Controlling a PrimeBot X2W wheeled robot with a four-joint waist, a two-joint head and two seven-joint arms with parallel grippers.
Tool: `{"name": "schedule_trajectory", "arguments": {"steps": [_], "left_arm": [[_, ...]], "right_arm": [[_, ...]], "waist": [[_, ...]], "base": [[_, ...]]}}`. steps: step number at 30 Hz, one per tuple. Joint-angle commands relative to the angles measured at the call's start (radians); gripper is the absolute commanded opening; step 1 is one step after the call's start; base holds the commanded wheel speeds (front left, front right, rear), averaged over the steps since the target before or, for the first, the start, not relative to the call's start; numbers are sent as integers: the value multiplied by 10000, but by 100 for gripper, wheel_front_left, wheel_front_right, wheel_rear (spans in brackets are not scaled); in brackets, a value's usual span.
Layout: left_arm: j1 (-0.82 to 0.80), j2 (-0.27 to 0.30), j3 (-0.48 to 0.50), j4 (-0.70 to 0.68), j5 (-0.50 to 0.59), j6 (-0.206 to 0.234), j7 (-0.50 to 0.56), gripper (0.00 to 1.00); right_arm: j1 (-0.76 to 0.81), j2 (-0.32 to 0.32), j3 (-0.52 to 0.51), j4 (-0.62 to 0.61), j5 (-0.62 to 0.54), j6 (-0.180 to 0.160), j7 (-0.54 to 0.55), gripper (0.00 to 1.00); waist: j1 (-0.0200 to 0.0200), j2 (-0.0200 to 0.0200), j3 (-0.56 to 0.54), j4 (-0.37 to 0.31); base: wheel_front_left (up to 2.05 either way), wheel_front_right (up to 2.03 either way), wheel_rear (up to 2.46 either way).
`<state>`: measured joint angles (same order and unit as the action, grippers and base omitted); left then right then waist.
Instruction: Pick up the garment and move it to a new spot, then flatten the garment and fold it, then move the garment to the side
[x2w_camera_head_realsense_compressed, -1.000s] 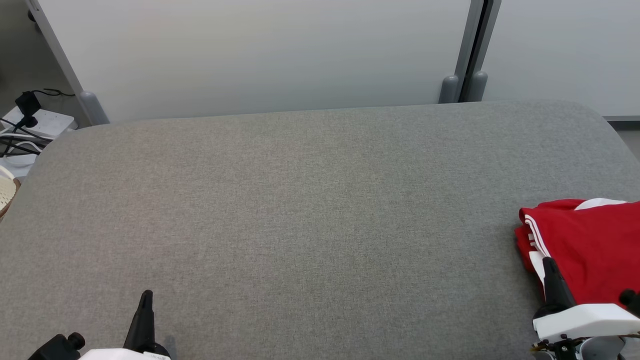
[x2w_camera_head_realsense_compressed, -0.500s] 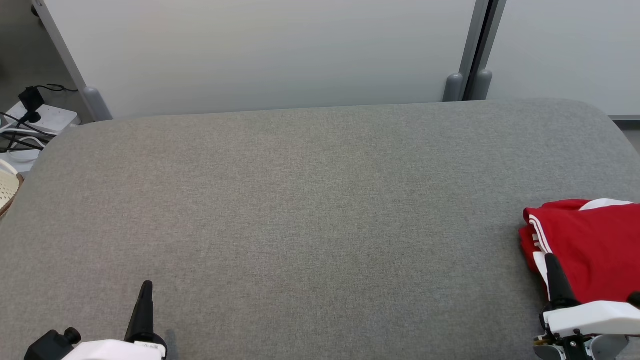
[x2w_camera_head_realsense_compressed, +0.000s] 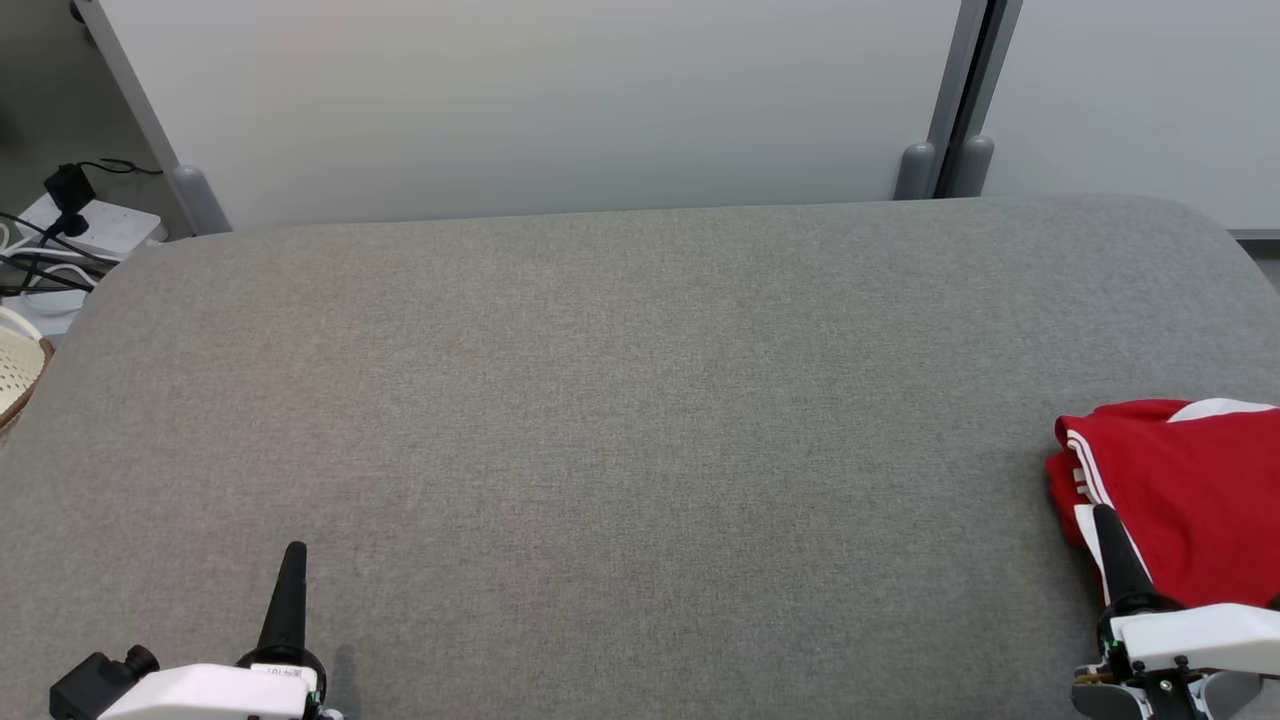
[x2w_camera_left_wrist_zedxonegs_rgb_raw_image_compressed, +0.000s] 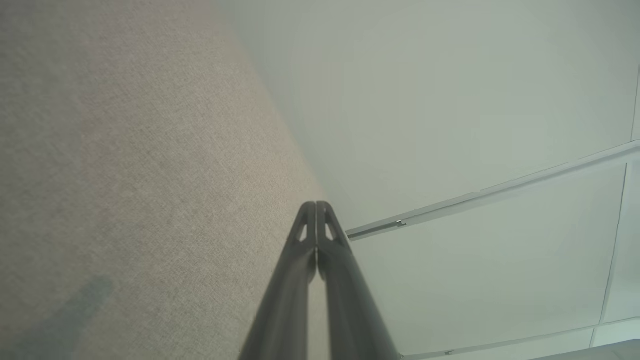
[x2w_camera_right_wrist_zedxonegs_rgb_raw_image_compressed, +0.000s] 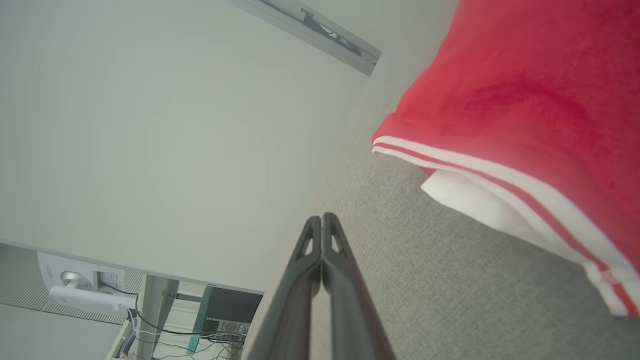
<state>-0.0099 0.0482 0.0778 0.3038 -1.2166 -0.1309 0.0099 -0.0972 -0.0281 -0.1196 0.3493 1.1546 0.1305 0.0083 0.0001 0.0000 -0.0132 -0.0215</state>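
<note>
A folded red garment with white stripes lies at the right edge of a grey fabric-covered tabletop. The right gripper is just beside the garment's near left edge, fingers pressed together and holding nothing. The left gripper, also pressed together, is at the near left, well apart from the garment.

Red garment just right of right gripper, fingers pressed together, left gripper likewise, well apart, grey table beneath.
</note>
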Motion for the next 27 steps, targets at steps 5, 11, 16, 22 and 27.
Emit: {"name": "schedule_trajectory", "arguments": {"steps": [5,11,16,22,27], "left_arm": [[-610,92,270,-326,-814,1,202,0],[-688,76,290,-382,-1471,1,378,0],[-754,64,306,-428,-2018,1,525,0],[-832,49,326,-483,-2672,1,701,0],[-897,36,343,-530,-3220,2,848,0]], "right_arm": [[-203,-168,129,-460,934,3,234,0],[-183,-180,114,-584,1697,2,406,0],[-166,-189,101,-687,2333,2,550,0],[-146,-200,86,-810,3093,2,722,0],[-129,-209,74,-914,3729,2,866,0]], "waist": [[-1,0,28,37],[-1,0,57,75],[-1,0,80,106],[-1,0,109,144],[-1,0,132,175]], "base": [[0,0,0],[0,0,0],[0,0,0],[0,0,0],[0,0,0]]}}
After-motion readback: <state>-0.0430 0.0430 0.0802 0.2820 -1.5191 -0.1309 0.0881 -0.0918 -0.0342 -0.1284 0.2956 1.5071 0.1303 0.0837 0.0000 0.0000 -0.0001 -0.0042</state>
